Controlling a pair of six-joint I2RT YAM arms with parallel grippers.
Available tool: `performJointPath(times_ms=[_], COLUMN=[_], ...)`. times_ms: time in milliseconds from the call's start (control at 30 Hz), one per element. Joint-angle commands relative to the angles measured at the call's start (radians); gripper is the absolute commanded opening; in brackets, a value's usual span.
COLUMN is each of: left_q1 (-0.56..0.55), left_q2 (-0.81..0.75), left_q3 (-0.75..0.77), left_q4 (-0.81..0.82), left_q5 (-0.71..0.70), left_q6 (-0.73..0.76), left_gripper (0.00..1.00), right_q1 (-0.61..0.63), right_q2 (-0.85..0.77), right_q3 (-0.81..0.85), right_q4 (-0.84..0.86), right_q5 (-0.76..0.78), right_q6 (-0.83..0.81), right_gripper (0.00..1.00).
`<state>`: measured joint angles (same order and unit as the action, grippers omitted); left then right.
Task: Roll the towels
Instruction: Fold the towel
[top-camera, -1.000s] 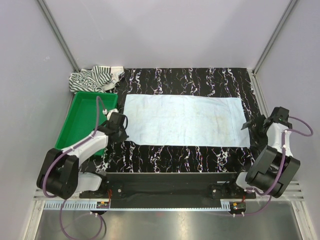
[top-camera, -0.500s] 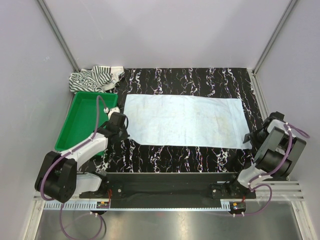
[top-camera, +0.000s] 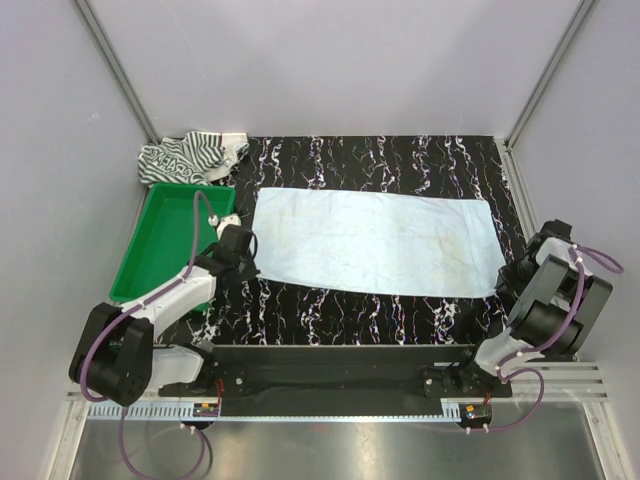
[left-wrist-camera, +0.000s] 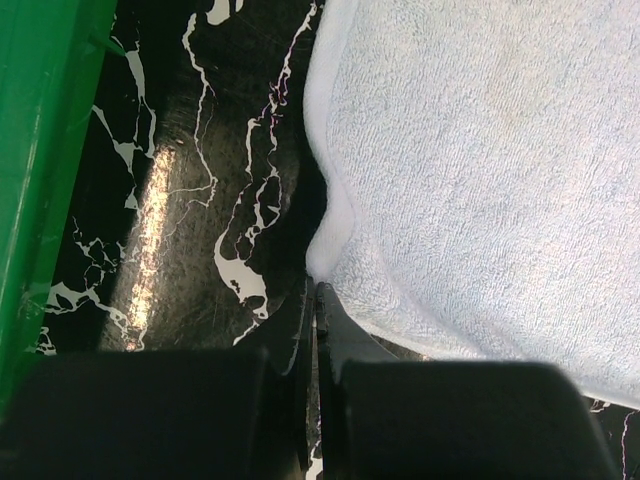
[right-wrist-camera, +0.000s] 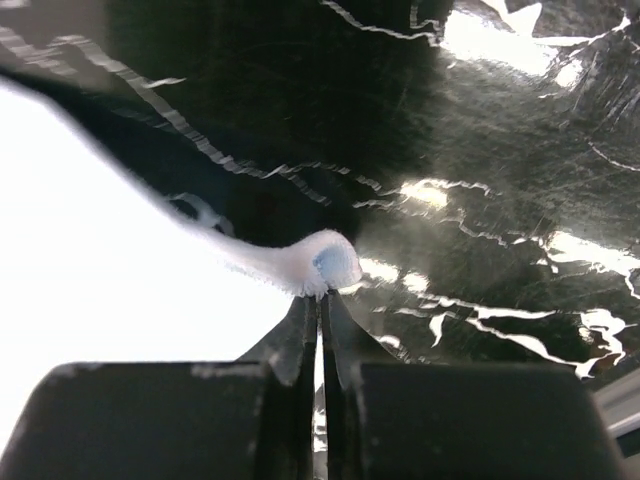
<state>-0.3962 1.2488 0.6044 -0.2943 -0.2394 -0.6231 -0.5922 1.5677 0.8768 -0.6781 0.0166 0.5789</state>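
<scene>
Across the black bench (top-camera: 400, 160), between left pincer (left-wrist-camera: 316, 297) and right pincer (right-wrist-camera: 321, 300), the light blue towel (top-camera: 375, 240) lies flat. Left of the left pincer sits a green tray (top-camera: 165, 250), the striped towel (top-camera: 190, 157) crumpled beyond. Each pincer is clamped tight on a near towel corner.

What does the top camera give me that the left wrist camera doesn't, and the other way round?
Only the top view: the striped towel bunched at the far left corner, the whole blue towel spread flat, and the right gripper at its near right corner. Only the left wrist view: the left gripper up close, its fingers closed together with the towel's near left corner at their tips. Both: the blue towel, the green tray to its left, and the marbled table.
</scene>
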Motion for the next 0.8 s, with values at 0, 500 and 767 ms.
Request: performJointPath(times_ms=[0, 500, 767], left_q1=[-0.013, -0.027, -0.058], left_q2=[-0.058, -0.371, -0.485], left_q3=[-0.014, -0.02, 0.066], left_q4=[0.015, -0.333, -0.489], left_q5=[-0.028, 0.075, 0.068], left_q6=[-0.015, -0.148, -0.178], left_gripper=[0.0, 0.0, 0.0], right_q1=[-0.003, -0.004, -0.003], right_q2=[-0.11, -0.464, -0.594], right_q3=[0.033, -0.019, -0.012], right_q4=[0.0, -0.092, -0.132], right_q5=[-0.047, -0.185, -0.195], right_q6=[-0.02, -0.007, 0.016], right_gripper=[0.0, 0.0, 0.0])
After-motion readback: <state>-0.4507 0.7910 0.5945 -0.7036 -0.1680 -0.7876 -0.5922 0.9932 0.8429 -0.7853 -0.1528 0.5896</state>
